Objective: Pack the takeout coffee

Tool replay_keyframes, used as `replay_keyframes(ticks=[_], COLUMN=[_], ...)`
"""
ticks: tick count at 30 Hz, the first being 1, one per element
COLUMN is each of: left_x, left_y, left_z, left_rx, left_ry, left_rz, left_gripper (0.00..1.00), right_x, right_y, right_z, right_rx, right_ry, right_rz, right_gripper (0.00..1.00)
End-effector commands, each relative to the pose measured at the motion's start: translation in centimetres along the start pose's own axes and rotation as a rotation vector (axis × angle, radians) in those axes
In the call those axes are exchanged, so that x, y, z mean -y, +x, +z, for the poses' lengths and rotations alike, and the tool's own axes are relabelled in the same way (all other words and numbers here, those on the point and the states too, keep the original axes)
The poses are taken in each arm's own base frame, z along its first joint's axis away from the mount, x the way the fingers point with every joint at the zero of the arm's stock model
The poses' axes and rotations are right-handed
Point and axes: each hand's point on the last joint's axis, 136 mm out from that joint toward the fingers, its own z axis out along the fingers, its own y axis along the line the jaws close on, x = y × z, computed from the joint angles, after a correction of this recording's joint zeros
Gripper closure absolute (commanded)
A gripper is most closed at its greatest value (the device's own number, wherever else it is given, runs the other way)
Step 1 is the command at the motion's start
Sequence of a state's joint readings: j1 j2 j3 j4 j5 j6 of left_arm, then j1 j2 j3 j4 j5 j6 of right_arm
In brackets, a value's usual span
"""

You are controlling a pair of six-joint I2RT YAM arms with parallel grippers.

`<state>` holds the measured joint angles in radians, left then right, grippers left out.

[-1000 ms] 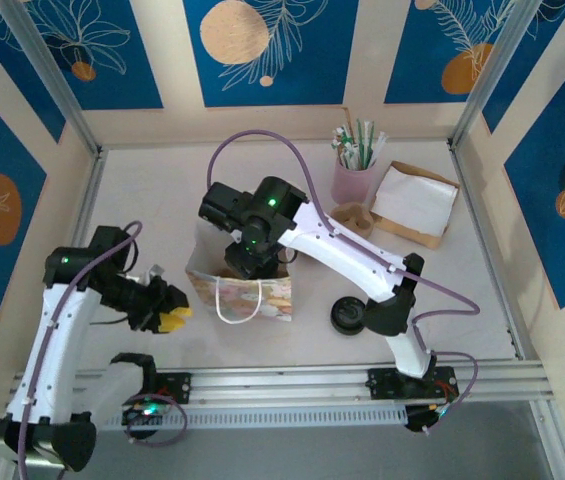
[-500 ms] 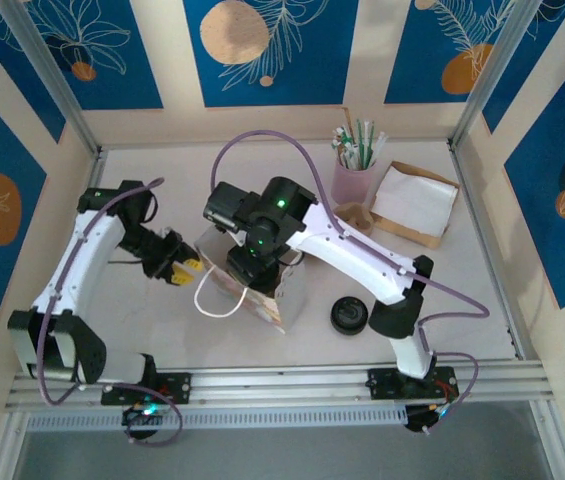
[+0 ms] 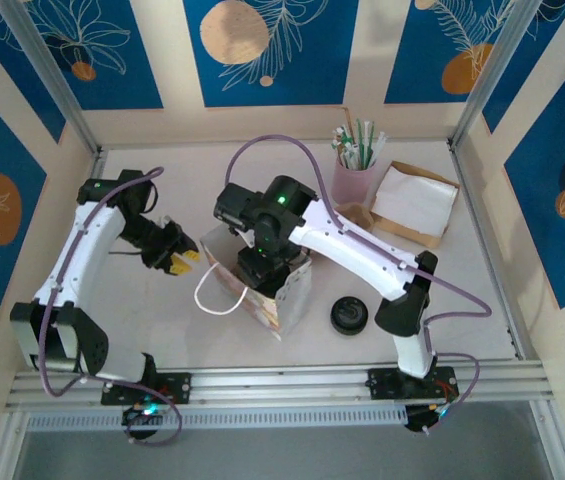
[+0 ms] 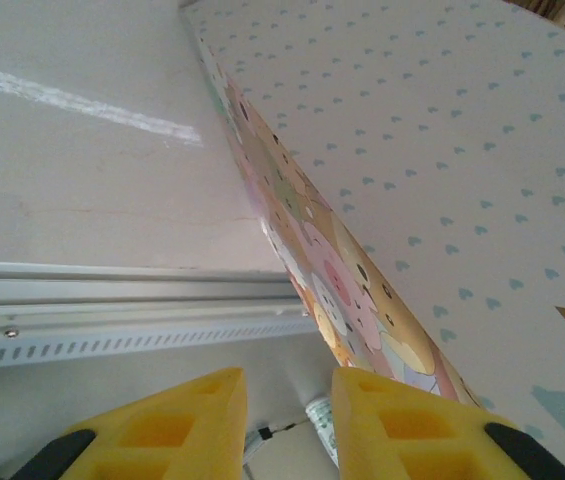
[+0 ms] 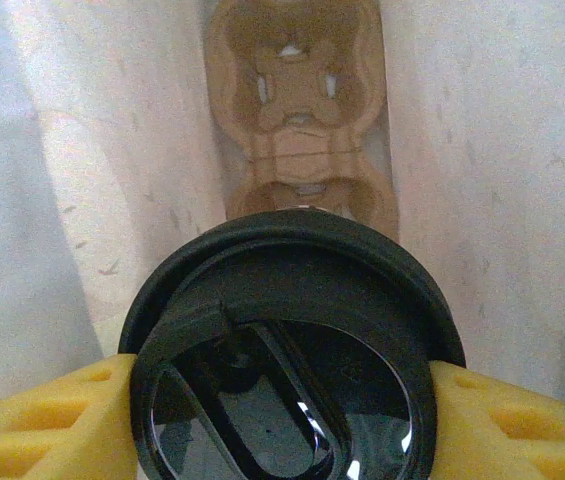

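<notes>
Takeout coffee (image 5: pixel 287 370): black-lidded cup seen from above in the right wrist view, its lid taking up the 6 o'clock half of the frame. Right gripper (image 5: pixel 277 425): yellow fingers (image 5: pixel 42 425) press the lid rim at 9 and 3 o'clock, so the jaws are clamped on the cup. Location: inside the gift bag (image 5: pixel 82 160), whose white inner walls rise at 9 and 3 o'clock. A brown cardboard cup carrier (image 5: pixel 297 110) lies on the bag floor at 12 o'clock; whether the cup touches it cannot be told. Left wrist view: left gripper (image 4: pixel 287 425) at 6 o'clock, jaws apart by a narrow gap with nothing between them. The bag's outer faces run from 12 to 4 o'clock, one white with blue hearts, one with a cartoon animal print. The pale table (image 4: pixel 82 150) is at 10 o'clock and an aluminium rail (image 4: pixel 112 310) at 8 o'clock. Top view: the bag stands tilted at centre, its white loop handle (image 3: pixel 217 295) at its 8 o'clock. The right arm (image 3: pixel 352 245) comes in from 4 o'clock, with its wrist lowered into the bag mouth. The left gripper sits just beside the bag at 9 o'clock; contact cannot be told. Around the bag are a loose black lid (image 3: pixel 349 315) at 4 o'clock, a pink cup of straws (image 3: pixel 354 180) at 1 o'clock and a cardboard box of white paper (image 3: pixel 417 205) at 2 o'clock.
</notes>
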<state>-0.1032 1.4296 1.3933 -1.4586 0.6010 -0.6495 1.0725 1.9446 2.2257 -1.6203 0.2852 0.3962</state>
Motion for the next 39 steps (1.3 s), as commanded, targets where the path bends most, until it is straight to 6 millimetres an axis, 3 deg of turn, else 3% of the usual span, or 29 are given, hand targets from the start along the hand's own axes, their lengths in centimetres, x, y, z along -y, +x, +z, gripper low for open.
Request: replay_keyframes(ticks=[1,12,22,39], left_x=[-0.6,-1.0,-1.5,-1.6], left_y=[0.5,0.1,-0.1,-1.2], left_z=[-0.4,-0.3,-0.2,-0.4], left_rx=[-0.008,-0.007,-0.002,0.025], left_ry=[-0.05,-0.078,-0.102,-0.143], left_rz=[0.016,0.021,0.029,0.053], left_gripper=[0.71,0.71,0.71,0.7], right_x=[0.8,0.6,0.5,1.2], right_y=[4.9,6.9,6.0,7.2], right_z=[-0.9,-0.4,0.2,2.3], right_rx=[-0.17,-0.238,-0.238,-0.338], right_ry=[-0.007,-0.024,-0.011,0.02], right_rz=[0.026,0.036,0.027,0.028], right_gripper=[0.42,0.42,0.42,0.42])
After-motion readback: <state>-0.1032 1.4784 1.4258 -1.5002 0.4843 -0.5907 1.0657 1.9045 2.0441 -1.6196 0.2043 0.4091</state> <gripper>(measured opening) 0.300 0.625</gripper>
